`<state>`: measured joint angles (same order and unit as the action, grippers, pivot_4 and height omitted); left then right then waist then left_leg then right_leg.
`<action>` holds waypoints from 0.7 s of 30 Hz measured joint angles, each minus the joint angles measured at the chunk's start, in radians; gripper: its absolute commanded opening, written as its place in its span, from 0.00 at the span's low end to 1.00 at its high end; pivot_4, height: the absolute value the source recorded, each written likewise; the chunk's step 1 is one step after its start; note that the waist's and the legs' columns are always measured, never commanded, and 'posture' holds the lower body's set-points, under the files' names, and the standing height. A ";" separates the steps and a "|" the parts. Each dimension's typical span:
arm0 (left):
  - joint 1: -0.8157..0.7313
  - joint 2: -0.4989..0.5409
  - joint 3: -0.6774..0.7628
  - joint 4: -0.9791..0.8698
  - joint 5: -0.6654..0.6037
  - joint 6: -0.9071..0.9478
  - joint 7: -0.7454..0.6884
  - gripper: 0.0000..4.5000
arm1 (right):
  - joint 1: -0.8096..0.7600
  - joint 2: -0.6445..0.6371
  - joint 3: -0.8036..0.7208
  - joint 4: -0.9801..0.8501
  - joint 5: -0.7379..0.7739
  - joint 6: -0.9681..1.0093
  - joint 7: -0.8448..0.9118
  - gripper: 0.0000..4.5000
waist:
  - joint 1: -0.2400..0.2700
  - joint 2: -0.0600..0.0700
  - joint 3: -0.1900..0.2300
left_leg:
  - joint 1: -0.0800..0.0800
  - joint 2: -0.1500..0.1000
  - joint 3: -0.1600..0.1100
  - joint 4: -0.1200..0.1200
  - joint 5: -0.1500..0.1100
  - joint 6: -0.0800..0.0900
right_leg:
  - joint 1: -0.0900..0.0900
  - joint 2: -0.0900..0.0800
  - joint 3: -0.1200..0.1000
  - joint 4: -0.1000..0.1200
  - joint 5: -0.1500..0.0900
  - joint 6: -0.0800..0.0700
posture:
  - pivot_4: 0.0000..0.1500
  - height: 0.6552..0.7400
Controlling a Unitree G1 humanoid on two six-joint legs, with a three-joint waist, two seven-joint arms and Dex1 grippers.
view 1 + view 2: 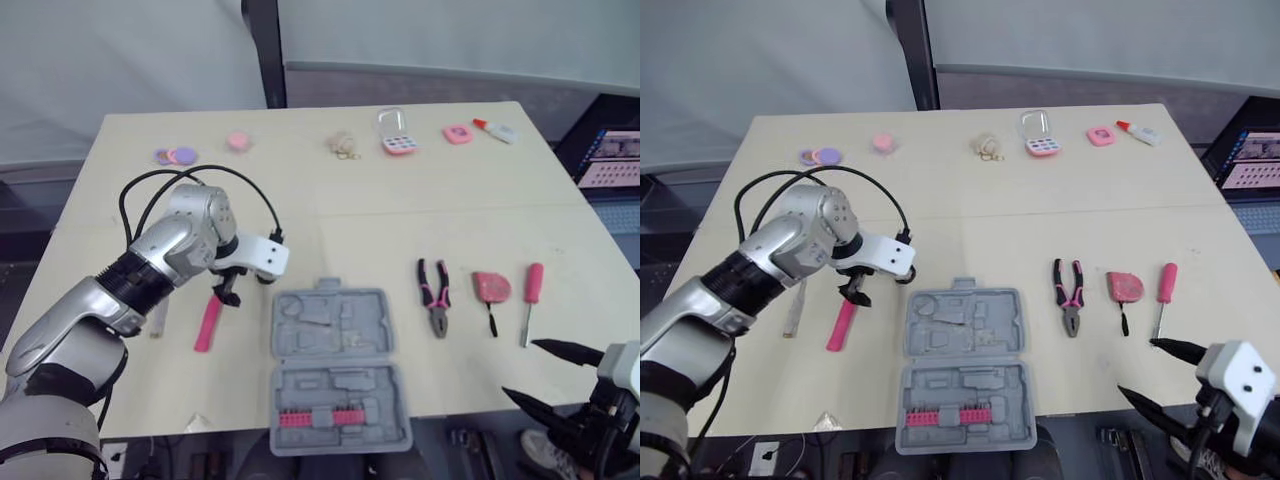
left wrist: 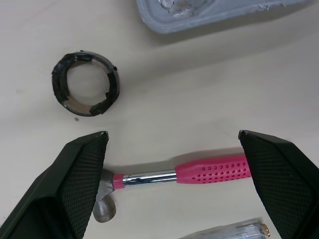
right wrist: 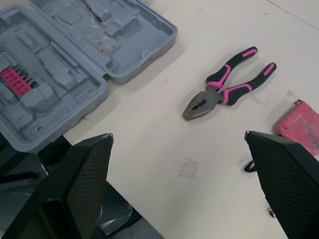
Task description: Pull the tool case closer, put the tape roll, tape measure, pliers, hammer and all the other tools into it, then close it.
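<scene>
The grey tool case (image 1: 335,370) lies open at the table's front middle, with a strip of pink bits in its near half. Left of it lies the hammer (image 2: 209,170) with a pink handle. My left gripper (image 1: 226,290) hangs open just above the hammer's head end, fingers (image 2: 82,169) on either side of it. A black tape roll (image 2: 85,82) sits between the hammer and the case. Right of the case lie the pliers (image 1: 434,295), the pink tape measure (image 1: 491,287) and a pink screwdriver (image 1: 531,295). My right gripper (image 1: 520,368) is open at the front right edge.
A slim pale tool (image 1: 157,318) lies left of the hammer. Along the back of the table are purple discs (image 1: 176,156), a pink disc (image 1: 238,141), rubber bands (image 1: 343,145), a pink palette (image 1: 398,135) and a glue bottle (image 1: 497,130). A screen (image 1: 610,160) stands off the right side.
</scene>
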<state>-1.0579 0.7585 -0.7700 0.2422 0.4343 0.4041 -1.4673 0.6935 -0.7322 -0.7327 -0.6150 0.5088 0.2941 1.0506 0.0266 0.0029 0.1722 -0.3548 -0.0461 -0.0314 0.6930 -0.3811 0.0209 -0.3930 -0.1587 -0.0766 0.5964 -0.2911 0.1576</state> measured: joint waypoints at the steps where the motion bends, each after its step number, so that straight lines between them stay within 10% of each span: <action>1: 0.000 -0.004 0.000 0.009 0.008 -0.009 -0.003 1.00 | 0.006 0.004 -0.003 -0.010 0.003 0.000 0.000 1.00 | 0.001 0.000 0.000 | 0.000 0.000 0.000 0.001 0.000 0.000 | 0.000 0.000 0.000 0.000 0.000 0.000 | 1.00 1.00; 21: -0.037 -0.156 0.007 0.258 0.118 -0.217 0.054 1.00 | 0.044 0.081 0.016 -0.055 0.019 -0.009 -0.037 1.00 | 0.004 0.000 0.000 | -0.001 0.000 -0.002 0.005 -0.002 0.003 | 0.000 0.000 0.000 0.004 0.000 0.000 | 1.00 1.00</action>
<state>-1.0950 0.6022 -0.7627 0.5005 0.5521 0.1867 -1.4136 0.7379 -0.6510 -0.7163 -0.6696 0.5275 0.2850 1.0140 0.0303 0.0027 0.1723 -0.3559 -0.0465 -0.0333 0.6980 -0.3827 0.0237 -0.3929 -0.1589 -0.0768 0.6006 -0.2911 0.1577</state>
